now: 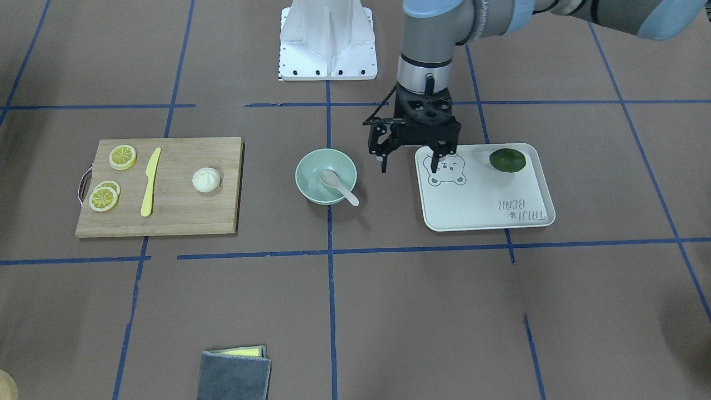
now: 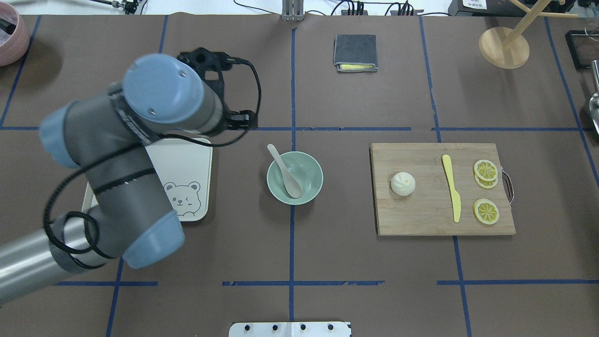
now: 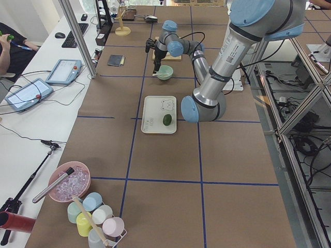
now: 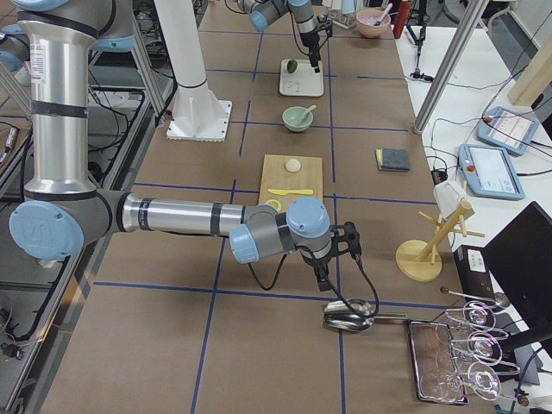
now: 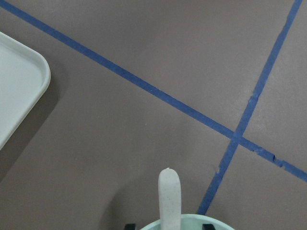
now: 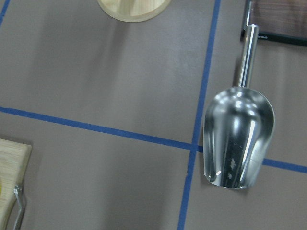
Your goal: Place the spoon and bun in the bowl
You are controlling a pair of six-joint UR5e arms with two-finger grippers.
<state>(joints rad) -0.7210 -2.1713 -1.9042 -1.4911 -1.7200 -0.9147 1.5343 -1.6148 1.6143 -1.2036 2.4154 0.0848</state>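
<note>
The tray (image 1: 489, 205) beside the bowl (image 1: 311, 173) reads "BEAR". The cream spoon (image 1: 336, 186) lies in the mint bowl; the pleated white bun (image 1: 206, 180) sits well apart. Beside the bowl the left fingers (image 1: 382, 162) hang released; the right fingers (image 4: 322, 278): cannot tell.

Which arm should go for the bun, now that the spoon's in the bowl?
Right. The bun sits on the cutting board on the robot's right; the left hand hangs by the tray, beyond the bowl.
</note>
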